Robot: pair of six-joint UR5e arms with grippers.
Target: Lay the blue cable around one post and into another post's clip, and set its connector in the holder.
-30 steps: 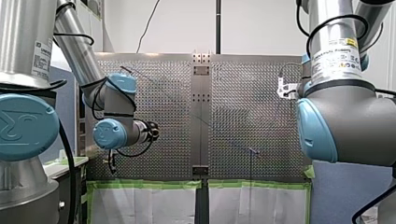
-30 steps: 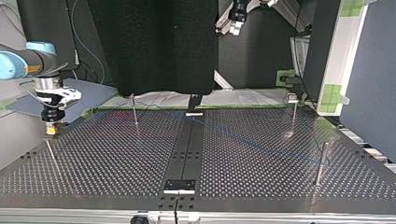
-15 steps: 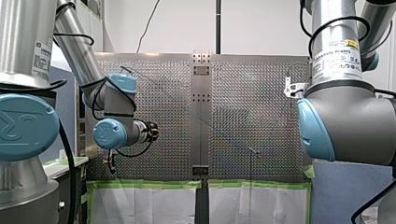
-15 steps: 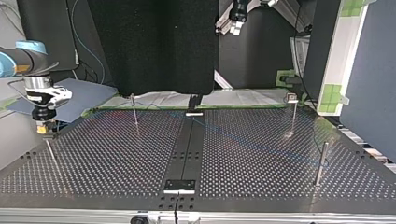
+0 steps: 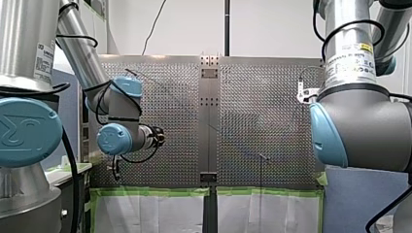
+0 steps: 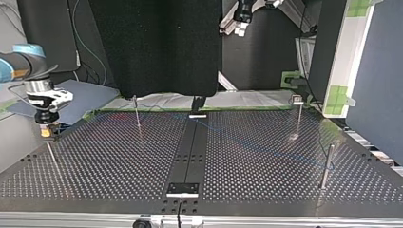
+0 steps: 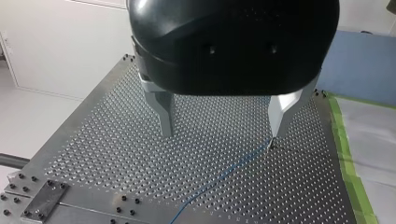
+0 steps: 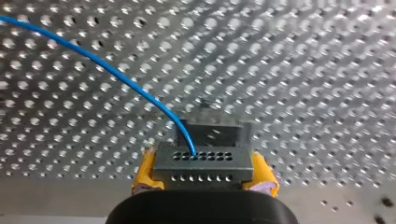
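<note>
Yellow-padded right fingers [image 8: 144, 173] clamped on connector [image 8: 201, 163] beside thin post [image 6: 53, 159]; left fingers [image 7: 163, 114] apart above blue cable [image 7: 224, 175].

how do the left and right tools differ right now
My left tool is open and empty; my right tool is shut on the connector, with the blue cable running from it. My left tool has bare metal fingers; my right tool has yellow pads. In the top view my left tool hangs high, my right tool low near the perforated table. Both have two fingers.
</note>
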